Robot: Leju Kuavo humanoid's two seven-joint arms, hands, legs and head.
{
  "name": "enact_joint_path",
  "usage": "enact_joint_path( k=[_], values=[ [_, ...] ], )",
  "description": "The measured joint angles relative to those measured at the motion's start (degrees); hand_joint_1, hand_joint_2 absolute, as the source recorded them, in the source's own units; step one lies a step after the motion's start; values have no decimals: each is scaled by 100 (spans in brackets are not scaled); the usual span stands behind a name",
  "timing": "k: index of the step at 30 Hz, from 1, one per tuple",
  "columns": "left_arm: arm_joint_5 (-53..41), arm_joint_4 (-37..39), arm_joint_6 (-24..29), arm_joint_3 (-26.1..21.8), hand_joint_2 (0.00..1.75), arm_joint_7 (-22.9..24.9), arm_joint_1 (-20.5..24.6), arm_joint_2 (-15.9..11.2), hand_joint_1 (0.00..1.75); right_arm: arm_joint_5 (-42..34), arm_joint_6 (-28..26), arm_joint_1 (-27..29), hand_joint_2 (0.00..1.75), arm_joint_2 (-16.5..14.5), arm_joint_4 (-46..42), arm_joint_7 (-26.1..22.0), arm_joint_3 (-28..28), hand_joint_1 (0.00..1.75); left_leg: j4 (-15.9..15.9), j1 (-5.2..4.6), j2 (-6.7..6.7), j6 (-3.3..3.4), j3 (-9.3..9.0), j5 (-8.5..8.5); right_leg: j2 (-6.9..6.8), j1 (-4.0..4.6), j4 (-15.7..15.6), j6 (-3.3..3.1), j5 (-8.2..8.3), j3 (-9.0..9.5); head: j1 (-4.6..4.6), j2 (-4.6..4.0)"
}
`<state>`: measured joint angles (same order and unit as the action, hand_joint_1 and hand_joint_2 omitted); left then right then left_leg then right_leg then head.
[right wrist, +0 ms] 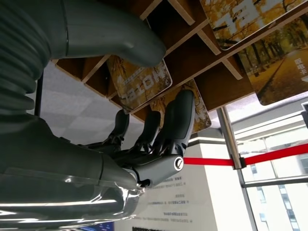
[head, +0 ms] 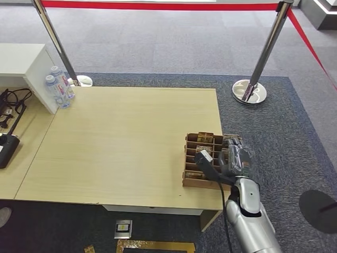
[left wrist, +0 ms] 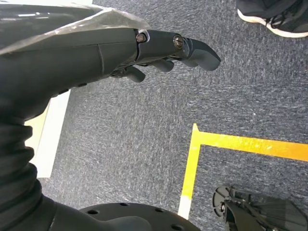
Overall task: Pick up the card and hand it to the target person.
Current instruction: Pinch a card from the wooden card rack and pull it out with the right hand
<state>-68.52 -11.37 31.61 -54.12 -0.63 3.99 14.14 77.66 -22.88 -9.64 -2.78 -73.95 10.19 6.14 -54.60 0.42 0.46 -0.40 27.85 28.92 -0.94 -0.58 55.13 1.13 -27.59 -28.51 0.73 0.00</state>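
Note:
A wooden card rack [head: 197,182] stands at the table's near right corner, with autumn-print cards [head: 205,137] upright in its slots. My right hand [head: 235,158] is at the rack's right side. In the right wrist view the rack's dividers [right wrist: 188,53] and several cards are close up. One card [right wrist: 139,84] sits in its slot between the thumb and the curled fingers [right wrist: 174,120] of my right hand [right wrist: 156,144], with a visible gap on the finger side. My left hand [left wrist: 171,50] hangs over the carpet, fingers stretched out, holding nothing.
Water bottles [head: 59,87] and a white box [head: 23,63] stand at the table's far left, with black devices [head: 8,147] on the side desk. Stanchions [head: 254,89] with red rope stand beyond the table. A person's shoe [left wrist: 275,19] and yellow floor tape [left wrist: 250,144] are near my left hand.

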Motion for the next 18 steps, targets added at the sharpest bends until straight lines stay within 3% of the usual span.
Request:
enact_joint_path(
  k=[18],
  values=[
    [2, 0, 0, 0, 175, 2, 0, 0, 0, -3, 0, -10, 175, -2, 19, -4, -2, 85, 0, 0, 0, 0, 0, -1, 0, 0, 0, -1, 1, 0, 0, 0]
  ],
)
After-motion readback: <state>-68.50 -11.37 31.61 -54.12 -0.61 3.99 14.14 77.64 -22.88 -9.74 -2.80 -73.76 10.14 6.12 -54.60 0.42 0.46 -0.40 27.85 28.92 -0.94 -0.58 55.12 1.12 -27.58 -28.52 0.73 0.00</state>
